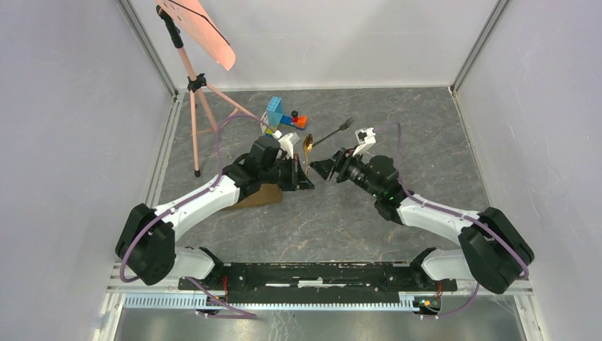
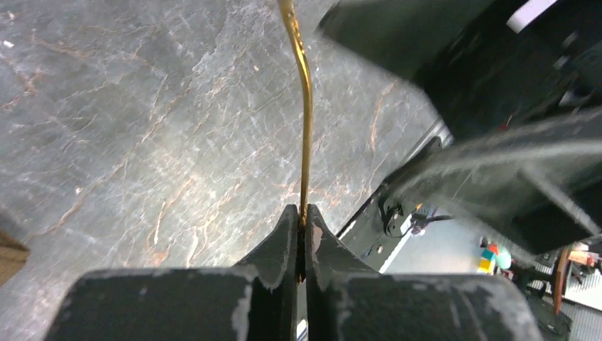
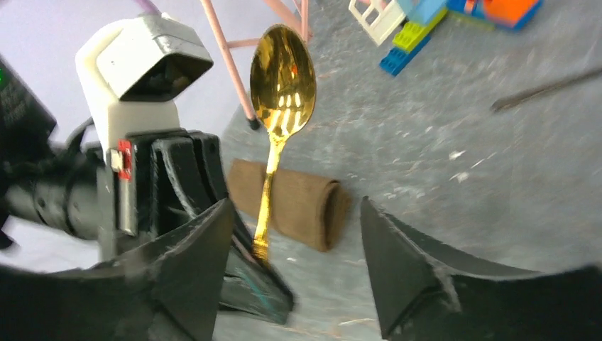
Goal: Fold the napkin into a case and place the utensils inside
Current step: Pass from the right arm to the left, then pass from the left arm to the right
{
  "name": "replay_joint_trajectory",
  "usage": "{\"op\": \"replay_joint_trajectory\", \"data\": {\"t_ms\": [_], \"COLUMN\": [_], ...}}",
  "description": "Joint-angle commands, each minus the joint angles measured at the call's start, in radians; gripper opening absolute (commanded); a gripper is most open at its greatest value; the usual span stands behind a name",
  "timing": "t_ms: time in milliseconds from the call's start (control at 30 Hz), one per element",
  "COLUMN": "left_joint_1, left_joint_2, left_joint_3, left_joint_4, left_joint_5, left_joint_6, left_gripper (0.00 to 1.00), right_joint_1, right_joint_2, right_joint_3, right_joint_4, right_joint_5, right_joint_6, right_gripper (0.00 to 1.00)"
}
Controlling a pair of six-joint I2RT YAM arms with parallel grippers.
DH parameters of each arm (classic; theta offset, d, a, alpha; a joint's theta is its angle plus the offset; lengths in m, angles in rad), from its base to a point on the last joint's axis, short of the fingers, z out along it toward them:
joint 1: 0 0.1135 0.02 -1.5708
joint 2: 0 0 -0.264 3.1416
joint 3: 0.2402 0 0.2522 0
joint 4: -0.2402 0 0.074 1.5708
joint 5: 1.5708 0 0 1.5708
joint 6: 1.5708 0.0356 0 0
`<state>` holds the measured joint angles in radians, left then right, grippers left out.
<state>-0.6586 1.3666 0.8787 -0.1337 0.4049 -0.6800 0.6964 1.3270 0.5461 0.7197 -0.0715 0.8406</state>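
- Between the pressed-together jaws of the left gripper (image 2: 303, 220) sits the handle end of the gold spoon (image 2: 307, 106), pinched tight. The spoon is raised off the table, its bowl pointing away from the jaws.
- Facing it, just beside, the right gripper (image 3: 296, 204) has its jaws spread wide and grips nothing.
- To the left of the spoon, the brown napkin (image 3: 312, 213) lies rolled on the grey marbled table (image 1: 426, 142), beneath the left arm.
- Farther back, the dark fork (image 1: 334, 132) lies flat near the toy blocks (image 1: 284, 117), well apart from the napkin.
- At the far left stands a pink tripod (image 1: 199, 106).
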Motion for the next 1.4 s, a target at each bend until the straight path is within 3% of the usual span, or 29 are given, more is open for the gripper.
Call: {"op": "replay_joint_trajectory", "data": {"t_ms": [0,100,200,300,433,500,600,767,1000,1200,1367], "left_joint_1": [0.032,0.033,0.033,0.03,0.03,0.025,0.019,0.012,0.0,-0.018,-0.026], "left_joint_2": [-0.062,-0.092,-0.111,-0.096,-0.129,-0.139,-0.134,-0.12,-0.108,-0.094,-0.08], "left_joint_3": [0.051,0.069,0.085,0.116,0.088,0.072,0.065,0.072,0.067,0.055,0.062], "left_joint_4": [-0.195,-0.334,-0.429,-0.558,-0.567,-0.552,-0.55,-0.55,-0.549,-0.554,-0.568], "left_joint_5": [0.149,0.252,0.354,0.393,0.411,0.428,0.423,0.428,0.427,0.41,0.405], "left_joint_6": [0.194,0.299,0.384,0.48,0.491,0.484,0.488,0.493,0.496,0.497,0.502], "left_gripper": [0.02,0.02,0.02,0.02,0.02,0.02,0.02,0.02,0.02,0.02,0.02], "right_joint_1": [-0.112,-0.119,-0.16,-0.168,-0.179,-0.183,-0.184,-0.187,-0.208,-0.225,-0.226], "right_joint_2": [-0.095,-0.094,-0.041,-0.03,0.028,0.065,0.108,0.084,0.074,0.064,0.053], "right_joint_3": [0.068,0.242,0.365,0.369,0.438,0.46,0.483,0.453,0.46,0.462,0.451], "right_joint_4": [-0.2,-0.596,-0.785,-0.766,-0.869,-0.881,-0.868,-0.768,-0.765,-0.729,-0.741], "right_joint_5": [-0.341,-0.381,-0.501,-0.727,-0.833,-0.922,-0.975,-0.925,-0.986,-1.027,-1.042], "right_joint_6": [-0.591,-0.954,-1.046,-1.085,-1.143,-1.139,-1.107,-1.021,-1.012,-0.974,-0.986], "right_gripper": [0.79,0.95,0.95,0.93,0.84,0.7,0.58,0.62,0.68,0.55,0.53]}}
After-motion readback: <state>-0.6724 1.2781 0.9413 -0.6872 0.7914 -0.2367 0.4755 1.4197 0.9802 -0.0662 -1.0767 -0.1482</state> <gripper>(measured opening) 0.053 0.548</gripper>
